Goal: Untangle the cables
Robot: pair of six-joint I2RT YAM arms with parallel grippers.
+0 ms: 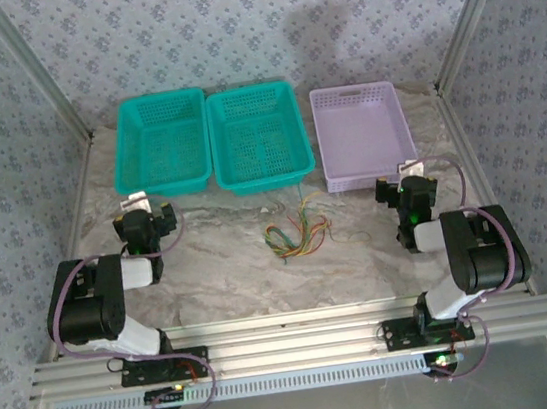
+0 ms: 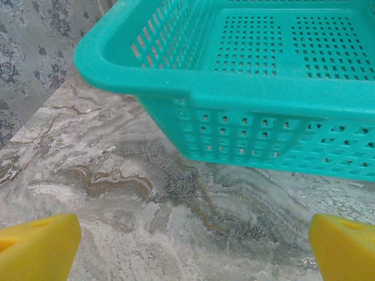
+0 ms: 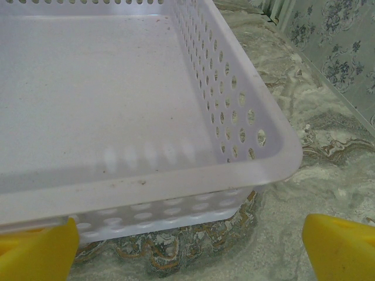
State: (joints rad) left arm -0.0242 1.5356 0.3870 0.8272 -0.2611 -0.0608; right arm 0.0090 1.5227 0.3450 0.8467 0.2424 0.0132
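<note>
The cables (image 1: 296,234) lie in a small tangle of green, yellow and red-orange wires on the marble table, midway between the two arms and just in front of the middle basket. My left gripper (image 1: 143,210) sits well to their left, facing the near wall of the left teal basket (image 2: 246,93). It is open, its yellow fingertips (image 2: 38,246) wide apart over bare table. My right gripper (image 1: 409,178) sits to the right of the cables, at the near right corner of the lilac basket (image 3: 176,175). Its yellow fingertips (image 3: 340,246) are spread wide with nothing between them.
Three baskets stand in a row at the back: the left teal basket (image 1: 165,143), a second teal basket (image 1: 256,136) and the lilac basket (image 1: 360,135). Metal frame posts and patterned walls border the table (image 1: 222,272). An aluminium rail runs along the near edge.
</note>
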